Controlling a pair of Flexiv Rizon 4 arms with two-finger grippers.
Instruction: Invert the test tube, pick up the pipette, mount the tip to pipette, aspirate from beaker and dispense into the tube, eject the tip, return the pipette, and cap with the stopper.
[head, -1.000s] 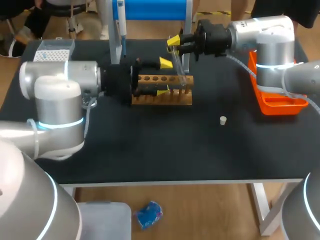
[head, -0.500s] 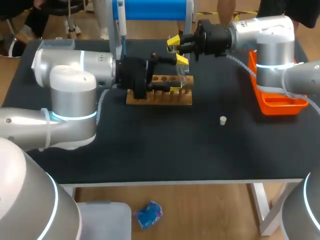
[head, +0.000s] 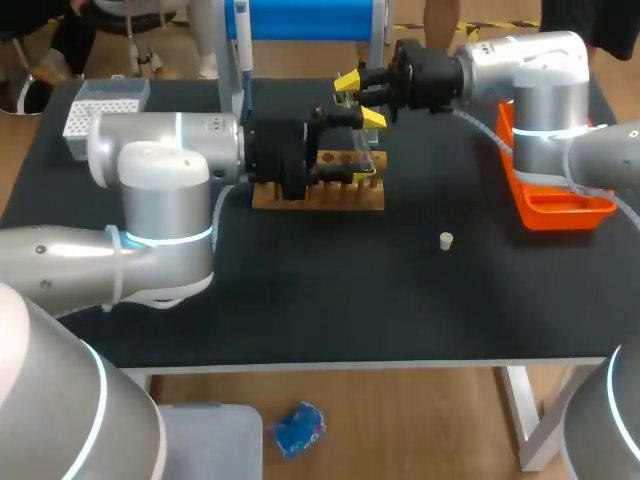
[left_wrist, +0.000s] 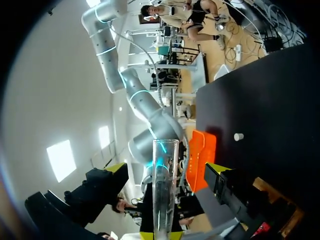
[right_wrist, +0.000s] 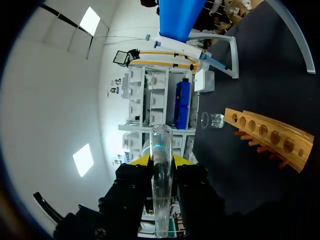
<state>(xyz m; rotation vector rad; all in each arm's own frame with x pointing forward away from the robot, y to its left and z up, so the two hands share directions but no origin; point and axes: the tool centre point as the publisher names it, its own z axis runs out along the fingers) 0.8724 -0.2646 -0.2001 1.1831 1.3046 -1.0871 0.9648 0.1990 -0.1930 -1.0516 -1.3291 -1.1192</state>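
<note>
Between the jaws of your right gripper (right_wrist: 161, 161), the clear glass test tube (right_wrist: 161, 142) is clamped from both sides. Your left gripper (left_wrist: 166, 169) is spread wide around that same tube, fingers (left_wrist: 116, 170) off the glass, the holed wooden rack (head: 340, 197) just beside them.

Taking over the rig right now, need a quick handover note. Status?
Right gripper: shut on the test tube, held clear of the wooden rack.
Left gripper: open, straddling the tube without touching it.
Pipette untouched at the back; stopper loose on the table; beaker beyond the rack.
Done: tube lifted out.
Left: finish the inversion, then everything from pipette pickup to capping.
</note>
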